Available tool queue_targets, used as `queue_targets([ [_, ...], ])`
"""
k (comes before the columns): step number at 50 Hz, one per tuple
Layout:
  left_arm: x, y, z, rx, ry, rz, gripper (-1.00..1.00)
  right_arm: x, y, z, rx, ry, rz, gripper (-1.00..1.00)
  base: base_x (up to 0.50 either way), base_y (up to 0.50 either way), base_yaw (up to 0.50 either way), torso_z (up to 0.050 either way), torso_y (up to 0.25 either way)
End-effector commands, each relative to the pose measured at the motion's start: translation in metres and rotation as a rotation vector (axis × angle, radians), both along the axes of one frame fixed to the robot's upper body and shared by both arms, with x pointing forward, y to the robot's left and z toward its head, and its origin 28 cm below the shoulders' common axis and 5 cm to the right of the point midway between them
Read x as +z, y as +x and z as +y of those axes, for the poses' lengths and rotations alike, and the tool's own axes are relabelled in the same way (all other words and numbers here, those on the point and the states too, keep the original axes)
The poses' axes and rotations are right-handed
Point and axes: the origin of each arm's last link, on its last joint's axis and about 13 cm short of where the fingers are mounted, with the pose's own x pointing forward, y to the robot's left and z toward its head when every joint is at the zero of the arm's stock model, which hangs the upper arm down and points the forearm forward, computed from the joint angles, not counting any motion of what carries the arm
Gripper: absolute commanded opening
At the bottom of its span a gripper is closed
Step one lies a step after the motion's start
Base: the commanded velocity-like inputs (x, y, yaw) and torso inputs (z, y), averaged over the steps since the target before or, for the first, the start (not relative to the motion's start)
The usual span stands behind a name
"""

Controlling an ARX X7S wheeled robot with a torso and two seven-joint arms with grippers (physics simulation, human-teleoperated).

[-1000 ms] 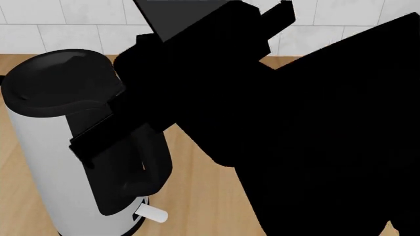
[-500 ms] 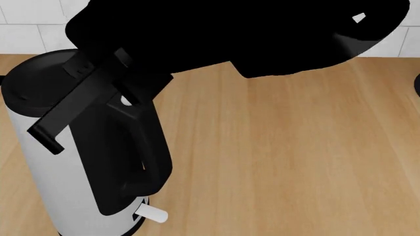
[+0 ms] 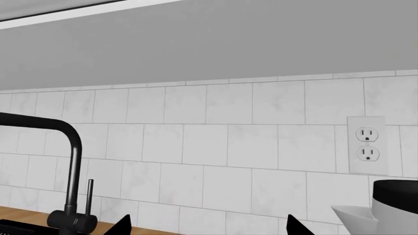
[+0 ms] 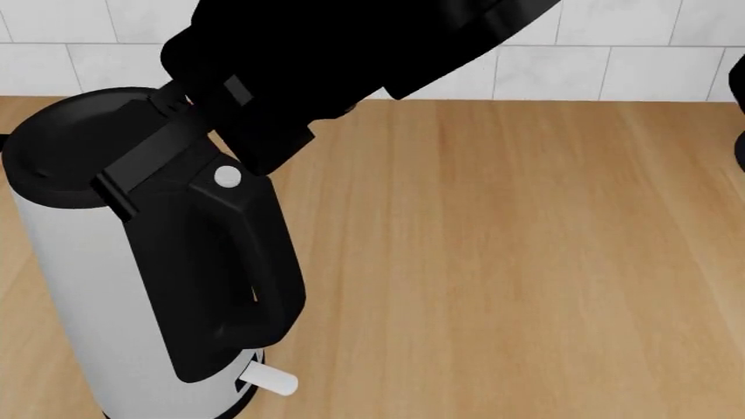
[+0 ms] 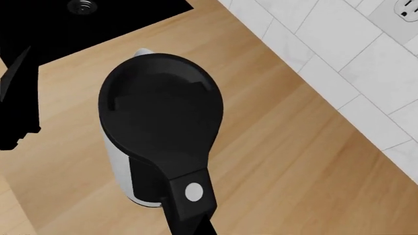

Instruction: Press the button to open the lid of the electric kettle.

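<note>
The electric kettle (image 4: pixel 82 288) stands at the head view's left: white body, black loop handle (image 4: pixel 239 288), stubby white lever (image 4: pixel 271 381). Its black lid (image 4: pixel 70 140) lies flat on the body. The tiny white button (image 4: pixel 228 177) sits on the handle's top. My right gripper (image 4: pixel 114 194) looks shut. Its black fingers reach over the lid's front right edge, just left of the button, which shows uncovered. In the right wrist view the lid (image 5: pixel 160 110) and button (image 5: pixel 194 192) lie just beyond the right gripper (image 5: pixel 196 227). My left gripper (image 3: pixel 207 227) is open, facing the tiled wall.
The kettle stands on a wooden counter (image 4: pixel 501 262) before a white tiled wall (image 4: pixel 559 65). A black sink (image 5: pixel 117 19) lies beyond the kettle. The left wrist view shows a black faucet (image 3: pixel 73 147), a wall outlet (image 3: pixel 367 145) and part of the kettle (image 3: pixel 395 208).
My right arm has drawn up and back, uncovering the counter's right side. Its fingers moved from across the handle to the lid's front right edge, and the button came into view. The lid has not moved.
</note>
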Motion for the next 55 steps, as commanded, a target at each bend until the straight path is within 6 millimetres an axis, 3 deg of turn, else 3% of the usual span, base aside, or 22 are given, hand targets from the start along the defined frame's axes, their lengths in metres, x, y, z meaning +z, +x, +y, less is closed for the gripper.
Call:
queue_targets([
  [1,0.000,0.000,0.000,-0.001,0.002,0.000,1.00,-0.009,0.013,0.008,0.000,-0.016,0.030,-1.00,0.00,0.00,0.00,0.000,0.000],
  [25,0.001,-0.001,0.000,-0.003,-0.002,-0.006,1.00,-0.025,0.025,0.025,0.017,-0.102,0.063,-1.00,0.00,0.00,0.00,0.000,0.000],
  [55,0.001,-0.001,0.000,-0.005,-0.005,-0.007,1.00,-0.037,0.035,0.029,0.013,-0.134,0.093,-1.00,0.00,0.00,0.00,0.000,0.000],
])
